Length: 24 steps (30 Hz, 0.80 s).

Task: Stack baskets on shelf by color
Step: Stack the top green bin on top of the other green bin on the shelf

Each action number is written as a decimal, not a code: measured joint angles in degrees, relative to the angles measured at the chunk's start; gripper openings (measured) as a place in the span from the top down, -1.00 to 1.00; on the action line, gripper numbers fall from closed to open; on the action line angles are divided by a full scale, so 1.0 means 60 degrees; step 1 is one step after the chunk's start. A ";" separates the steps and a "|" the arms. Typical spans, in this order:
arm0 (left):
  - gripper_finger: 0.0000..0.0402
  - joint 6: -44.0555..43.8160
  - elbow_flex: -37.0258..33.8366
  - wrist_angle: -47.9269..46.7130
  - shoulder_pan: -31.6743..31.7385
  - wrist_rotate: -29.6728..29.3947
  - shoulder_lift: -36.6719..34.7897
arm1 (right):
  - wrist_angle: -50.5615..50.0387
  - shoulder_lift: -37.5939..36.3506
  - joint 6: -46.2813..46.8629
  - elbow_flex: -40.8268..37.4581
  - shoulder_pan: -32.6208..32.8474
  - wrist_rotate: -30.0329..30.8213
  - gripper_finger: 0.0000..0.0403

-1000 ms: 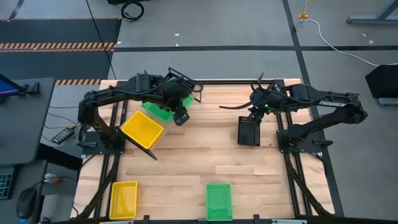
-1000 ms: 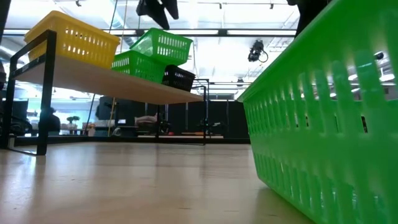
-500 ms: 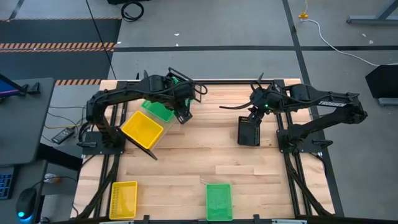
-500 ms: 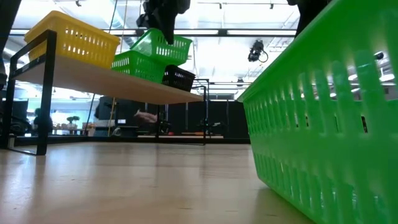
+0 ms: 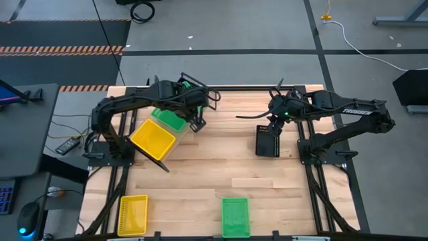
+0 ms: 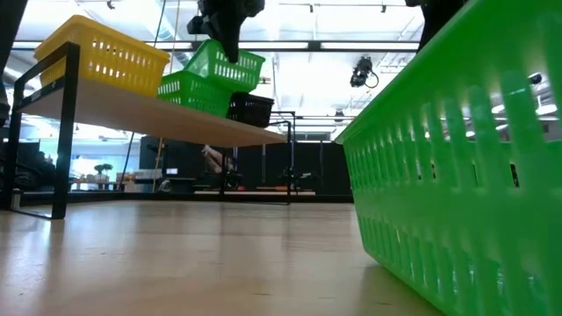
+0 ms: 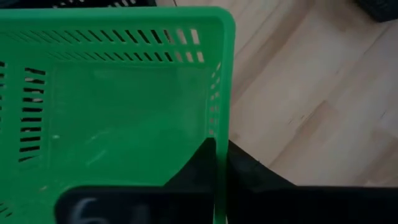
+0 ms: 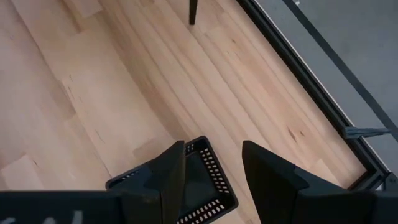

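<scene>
- Low view: the left gripper (image 6: 230,31) has come down to its tilted, slotted green basket (image 6: 224,66) over the shelf (image 6: 167,118), jaws pinching its rim.
- Right gripper (image 8: 211,165) hangs, jaws wide, above a black mesh basket (image 8: 186,186).

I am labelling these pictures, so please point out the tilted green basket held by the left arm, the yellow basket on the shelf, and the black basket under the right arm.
tilted green basket (image 6: 230,66), low view, slotted side wall
yellow basket (image 5: 153,139), high view, inner floor
black basket (image 5: 267,144), high view, inner floor
</scene>
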 joint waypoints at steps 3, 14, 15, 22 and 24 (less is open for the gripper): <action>0.95 -0.0365 0.0103 -0.0390 -0.0029 -0.0098 -0.0117 | 0.0000 0.0000 -0.0185 0.0000 0.0000 -0.0002 0.17; 0.96 -0.1473 0.2015 -0.1504 -0.0235 -0.0882 -0.0231 | 0.0185 0.0004 -0.0494 -0.0180 -0.0073 0.0032 0.17; 0.96 -0.1624 0.2046 -0.1497 -0.0282 -0.0910 -0.0244 | 0.0228 0.0004 -0.0493 -0.0268 -0.0073 0.0027 0.17; 0.96 -0.2713 0.2044 -0.1507 -0.0688 -0.1162 -0.0246 | 0.0335 0.0004 -0.0166 -0.1282 -0.0066 -0.0273 0.17; 0.96 -0.2936 0.2044 -0.1504 -0.0750 -0.1289 -0.0242 | 0.0328 0.0004 -0.0151 -0.1565 -0.0062 -0.0452 0.17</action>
